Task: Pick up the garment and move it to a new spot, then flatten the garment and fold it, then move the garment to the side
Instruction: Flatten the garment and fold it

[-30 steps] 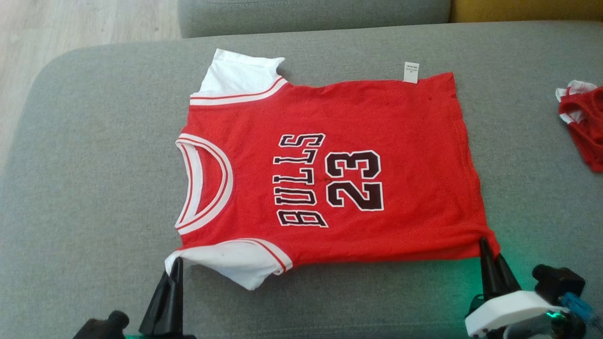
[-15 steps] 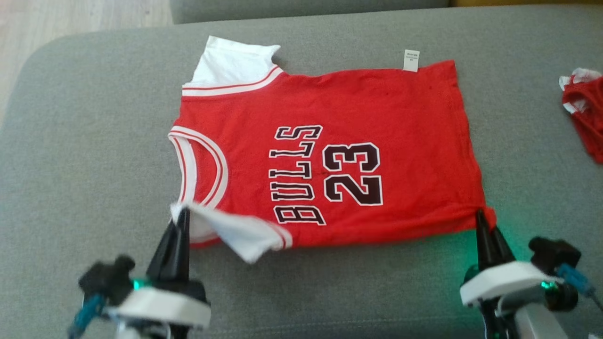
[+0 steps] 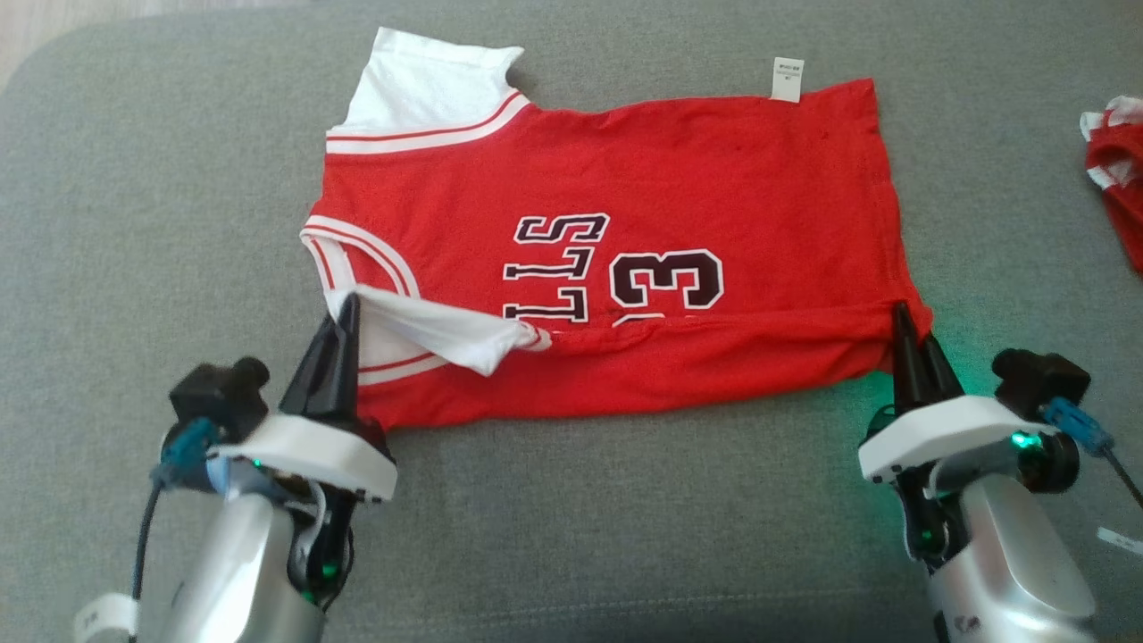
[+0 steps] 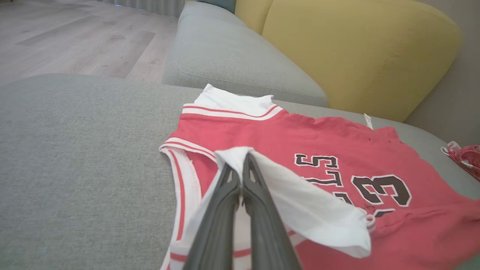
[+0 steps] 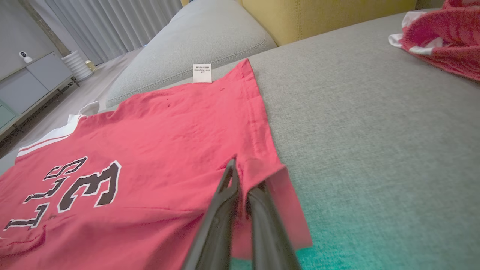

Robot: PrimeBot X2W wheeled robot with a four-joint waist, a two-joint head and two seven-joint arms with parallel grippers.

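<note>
The grey sofa cushion (image 3: 625, 536) carries the garment (image 3: 696, 170), a red jersey spread flat, its near edge doubled over the print (image 3: 665, 279). A wooden floor (image 4: 75, 37) and a yellow backrest (image 4: 356, 48) lie beyond the garment. The fabric should handle light, soft and limp: take corners and edges. The left end effector (image 3: 346, 311) is clamped on the garment's near white sleeve (image 3: 446, 330); the right end effector (image 3: 904, 321) is clamped on its near hem corner (image 5: 262, 168).
</note>
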